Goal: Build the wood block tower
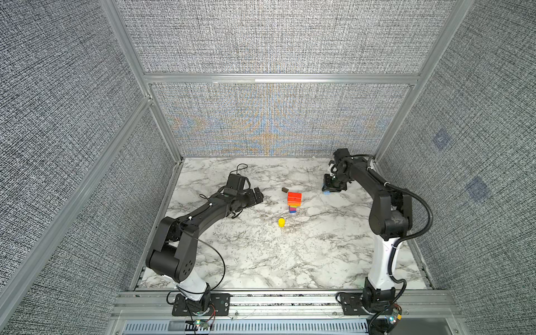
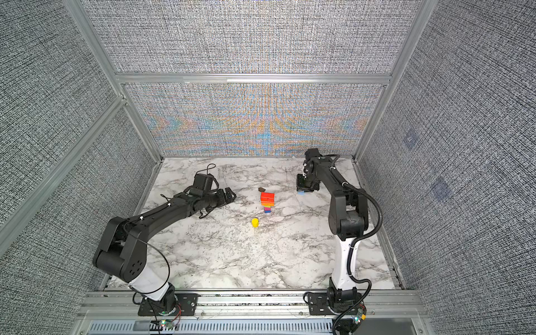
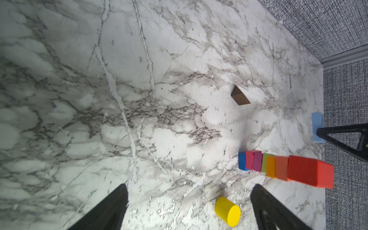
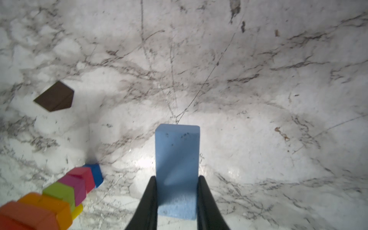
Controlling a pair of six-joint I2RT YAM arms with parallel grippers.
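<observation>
The tower (image 1: 293,201) (image 2: 267,201) stands mid-table: blue at the base, then pink, magenta, green and orange, with a big red block on top (image 3: 302,169) (image 4: 59,197). My right gripper (image 4: 177,177) (image 1: 330,188) is shut on a light blue slab (image 4: 177,151) (image 3: 317,121) held clear of the tabletop, right of the tower. Well to the tower's left, my left gripper (image 1: 258,195) (image 3: 191,186) is open and holds nothing. A yellow cylinder (image 1: 281,222) (image 3: 228,211) stands upright in front of the tower. A dark brown block (image 1: 284,190) (image 4: 54,97) lies just behind the tower.
The marble tabletop (image 1: 290,261) is boxed in by grey fabric walls with aluminium posts (image 1: 397,116). The back wall is close behind my right arm. A black cable loop (image 1: 240,166) rises from my left wrist.
</observation>
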